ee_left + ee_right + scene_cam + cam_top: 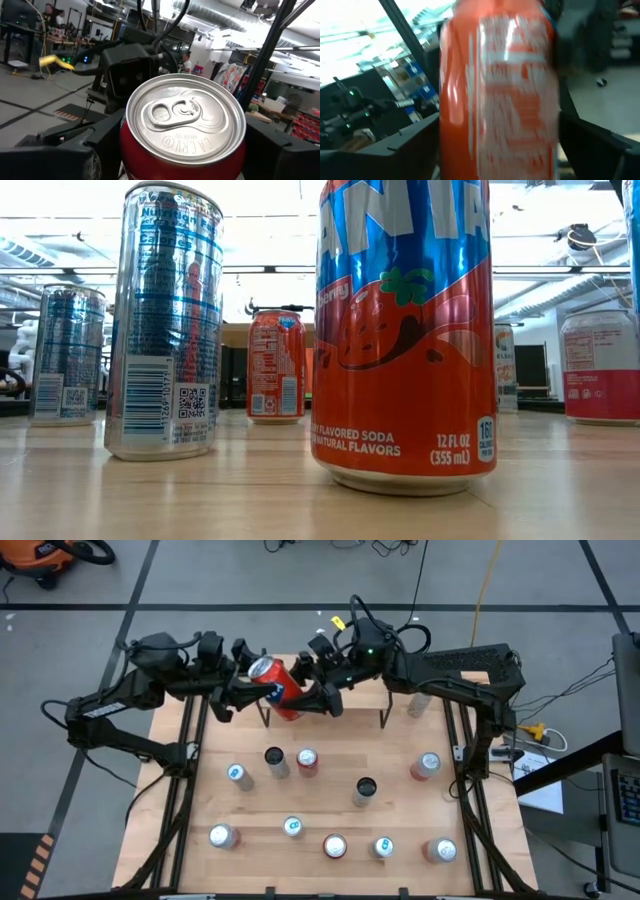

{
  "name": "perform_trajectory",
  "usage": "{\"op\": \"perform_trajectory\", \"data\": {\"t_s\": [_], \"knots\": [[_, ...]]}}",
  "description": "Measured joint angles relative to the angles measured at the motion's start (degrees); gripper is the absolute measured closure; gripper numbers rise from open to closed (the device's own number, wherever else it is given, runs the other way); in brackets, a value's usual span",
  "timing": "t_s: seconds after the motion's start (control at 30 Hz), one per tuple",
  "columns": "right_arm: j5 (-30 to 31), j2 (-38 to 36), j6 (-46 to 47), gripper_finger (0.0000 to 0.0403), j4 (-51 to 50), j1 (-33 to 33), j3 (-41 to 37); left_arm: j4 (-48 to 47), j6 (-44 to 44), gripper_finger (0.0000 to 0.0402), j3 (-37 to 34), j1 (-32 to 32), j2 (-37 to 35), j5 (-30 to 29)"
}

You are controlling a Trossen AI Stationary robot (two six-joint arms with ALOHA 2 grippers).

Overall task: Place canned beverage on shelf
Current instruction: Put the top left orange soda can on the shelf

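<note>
A red canned beverage (277, 688) hangs tilted in the air over the left end of the shelf (365, 700), its silver top (185, 117) leaning toward the far left. My left gripper (250, 680) reaches in from the table's left and is shut on the can's upper part. My right gripper (318, 695) comes from the right. Its fingers stand wide on either side of the can's lower part (497, 100), and thin gaps show beside the can. The shelf's black legs (385, 718) stand on the table's far half. The low view shows neither gripper. My left gripper pinches the can's side wall just below the top rim (125, 135) between its two fingers (75, 155). The fingers come roughly level from the table's left and lie across the can. The can is lifted clear of the shelf and tilted, its top leaning back toward the gripper.
Several cans stand upright on the table's near half, among them a red one (307, 760), a dark one (365, 790) and a silver one (222, 836). Another can (420, 703) stands by the shelf's right end. The low view shows a blue-and-orange can (405, 330) close to the camera.
</note>
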Motion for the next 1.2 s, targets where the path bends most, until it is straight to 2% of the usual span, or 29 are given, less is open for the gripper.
{"op": "perform_trajectory", "data": {"t_s": [0.2, 0.47, 0.87, 1.2], "knots": [[6.9, -3.8, -6.8, 0.0016, -13.0, 0.0, 0.0, -3.8, 0.0, 0.0112, 0.0, 0.0, 0.0, -5.3], [17.4, -7.8, -11.3, 0.0014, -24.7, 0.0, 0.0, -11.0, 0.0, 0.0112, 0.0, 0.0, 2.0, -10.7], [21.7, -7.7, -18.4, 0.0014, -33.6, 1.4, 0.0, -9.9, -1.5, 0.0111, 0.0, 0.0, 7.1, -10.7], [23.5, -5.6, -21.2, 0.0014, -31.5, 1.5, 0.0, -7.3, -1.5, 0.0111, 0.1, 0.0, 8.4, -10.8]]}}
